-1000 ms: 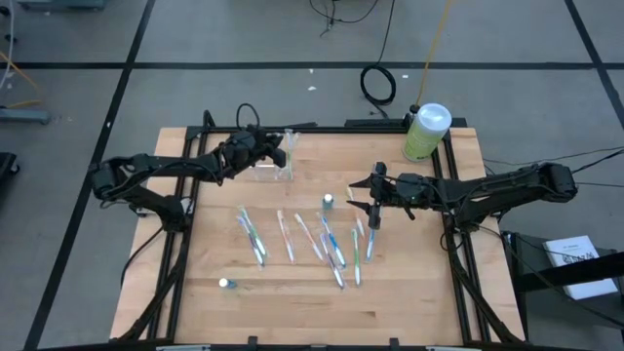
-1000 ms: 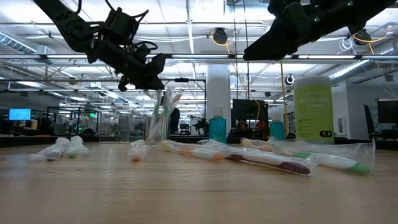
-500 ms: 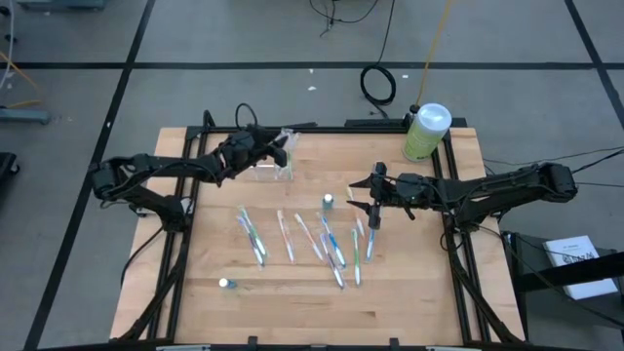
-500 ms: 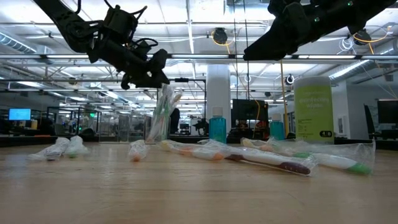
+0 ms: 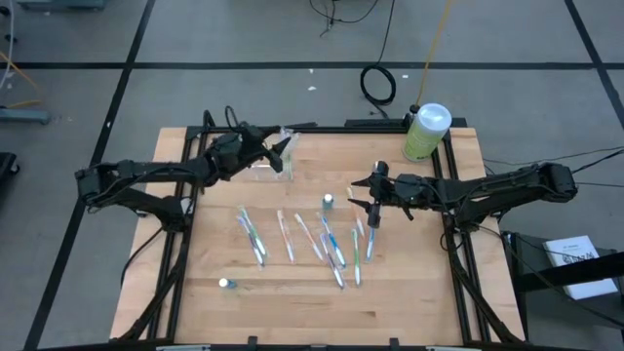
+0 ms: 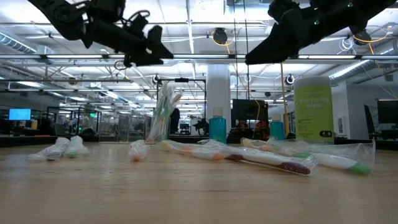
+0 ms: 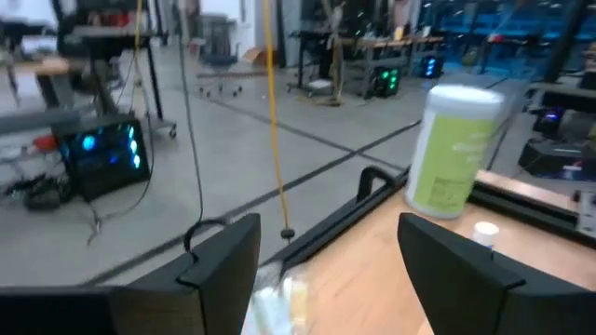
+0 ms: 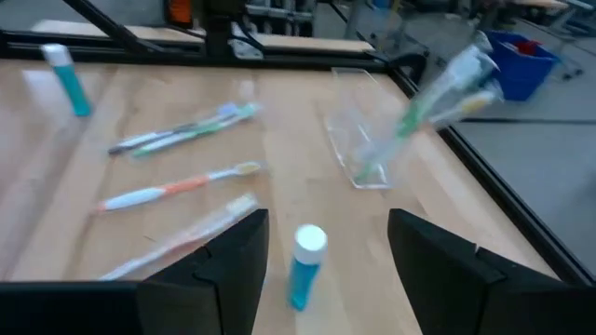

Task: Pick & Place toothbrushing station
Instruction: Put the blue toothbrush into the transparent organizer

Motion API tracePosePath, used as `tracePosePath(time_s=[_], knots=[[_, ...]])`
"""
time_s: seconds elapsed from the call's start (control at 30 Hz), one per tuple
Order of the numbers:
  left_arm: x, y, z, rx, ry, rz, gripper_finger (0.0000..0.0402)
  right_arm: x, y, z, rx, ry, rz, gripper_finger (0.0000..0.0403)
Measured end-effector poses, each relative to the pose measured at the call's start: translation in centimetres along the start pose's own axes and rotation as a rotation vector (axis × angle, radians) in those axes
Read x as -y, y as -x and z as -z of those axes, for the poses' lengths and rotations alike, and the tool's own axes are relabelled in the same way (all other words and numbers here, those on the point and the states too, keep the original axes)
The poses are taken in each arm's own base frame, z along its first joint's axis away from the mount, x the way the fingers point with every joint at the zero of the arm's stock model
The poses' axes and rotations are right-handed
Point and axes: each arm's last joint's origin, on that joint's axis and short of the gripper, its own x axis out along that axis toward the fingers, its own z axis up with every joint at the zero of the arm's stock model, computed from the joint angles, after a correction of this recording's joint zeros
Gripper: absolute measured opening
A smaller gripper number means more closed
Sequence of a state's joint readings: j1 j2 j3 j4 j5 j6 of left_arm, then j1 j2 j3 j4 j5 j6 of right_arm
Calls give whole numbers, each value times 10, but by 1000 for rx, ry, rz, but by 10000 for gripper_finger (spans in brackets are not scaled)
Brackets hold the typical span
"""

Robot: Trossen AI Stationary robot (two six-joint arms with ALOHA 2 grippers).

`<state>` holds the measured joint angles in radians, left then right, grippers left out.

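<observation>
1. Near the table's [image 5: 205,292] far left edge, my left gripper [image 5: 276,154] is hovering above the clear holder [image 5: 263,172], fingers spread wide and gripping nothing.
2. My left wrist view is showing both fingers [image 7: 223,265] apart, with floor, the table's edge and wrapped brush tops between them.
3. That holder is standing upright on the wood, well apart from the green bottle [image 5: 425,132] at the far right corner.
4. Several wrapped toothbrushes are leaning inside the holder, heads poking out above the rim.
5. My right gripper [image 5: 357,195] is hanging over the table's middle right, fingers open, empty.
6. A small blue tube [image 8: 304,265] is standing just below my right gripper.
7. Loose toothbrushes [image 5: 292,237] are lying scattered across the table's centre, well short of the holder.
</observation>
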<state>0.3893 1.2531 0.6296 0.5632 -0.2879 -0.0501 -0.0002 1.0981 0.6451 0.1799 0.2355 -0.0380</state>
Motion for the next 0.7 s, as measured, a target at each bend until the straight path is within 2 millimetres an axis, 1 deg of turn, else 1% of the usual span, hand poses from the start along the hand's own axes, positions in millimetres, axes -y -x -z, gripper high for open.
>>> tracePosePath(time_s=[0.2, 0.43, 0.6, 0.7], knots=[[18, 25, -22, 83, -55, 93, 262, 0, 0, 4, -46, -6, -1, 212], [34, 49, -33, 103, -69, 192, 262, 0, 0, 5, -49, -15, -1, 212], [42, 55, -33, 98, -73, 233, 262, 0, 0, 5, -49, -20, -2, 212], [45, 56, -32, 99, -73, 246, 262, 0, 0, 5, -49, -72, -1, 212]])
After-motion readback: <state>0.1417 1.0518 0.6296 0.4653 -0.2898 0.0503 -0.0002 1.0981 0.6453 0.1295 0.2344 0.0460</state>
